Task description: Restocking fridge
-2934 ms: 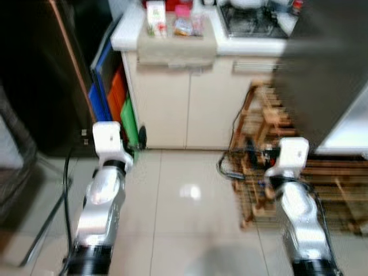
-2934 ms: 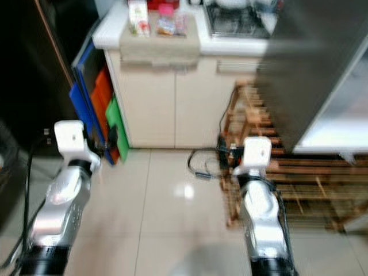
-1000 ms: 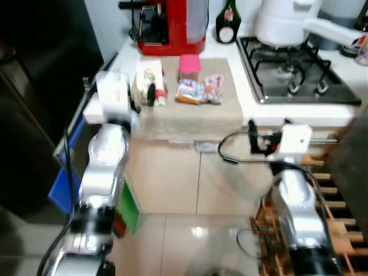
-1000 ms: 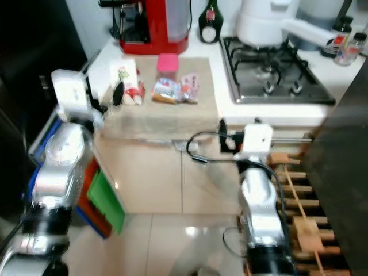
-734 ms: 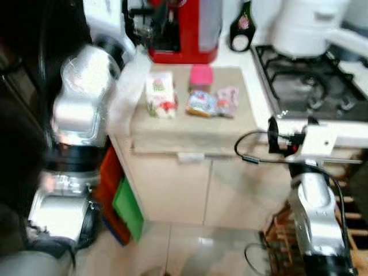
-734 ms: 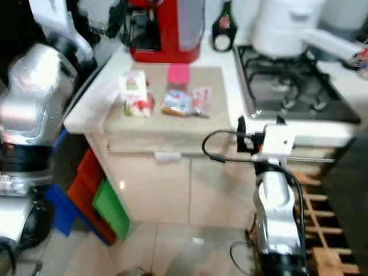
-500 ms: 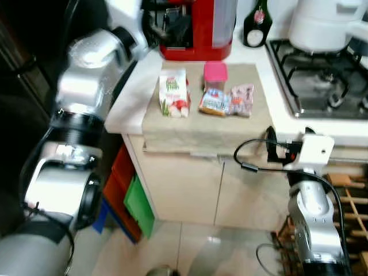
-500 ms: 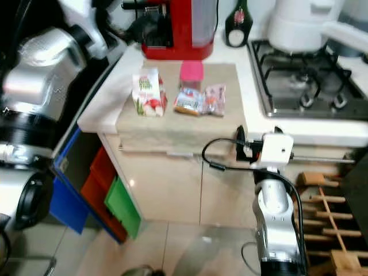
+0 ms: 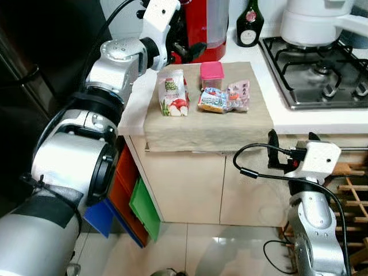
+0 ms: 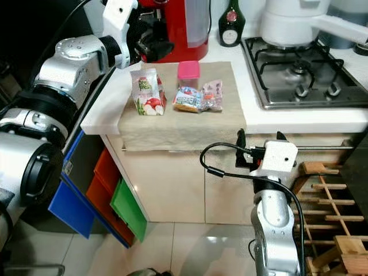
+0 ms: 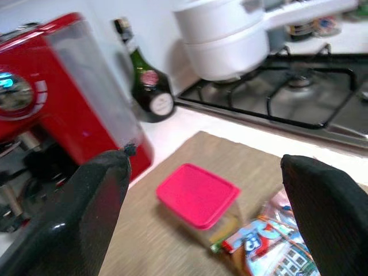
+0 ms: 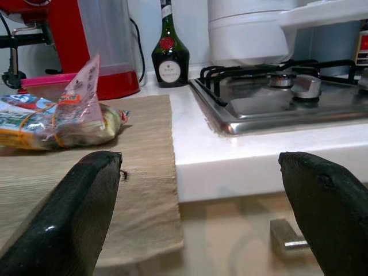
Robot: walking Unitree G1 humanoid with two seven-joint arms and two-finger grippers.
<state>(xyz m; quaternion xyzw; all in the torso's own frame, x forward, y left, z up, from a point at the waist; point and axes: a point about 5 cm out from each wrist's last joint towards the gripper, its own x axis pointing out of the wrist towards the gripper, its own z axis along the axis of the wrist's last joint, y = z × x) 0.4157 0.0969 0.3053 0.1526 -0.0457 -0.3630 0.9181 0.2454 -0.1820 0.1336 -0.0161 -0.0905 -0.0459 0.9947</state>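
A small carton, a pink-lidded tub and clear snack packets lie on a beige mat on the white counter. My left gripper is raised over the counter's back left, beside the red coffee machine. In the left wrist view it is open, and the tub and a packet lie ahead between its fingers. My right gripper stands open and empty in front of the counter's edge, right of the mat. In its wrist view the packets lie ahead to one side.
A green bottle stands behind the mat. A white pot sits on the gas hob. A dark fridge is at the left, with coloured boards between it and the cupboard. A wooden rack stands low at the right.
The camera has closed in on the counter. My left arm has risen from in front of the counter to the coffee machine. My right gripper stays before the counter's edge.
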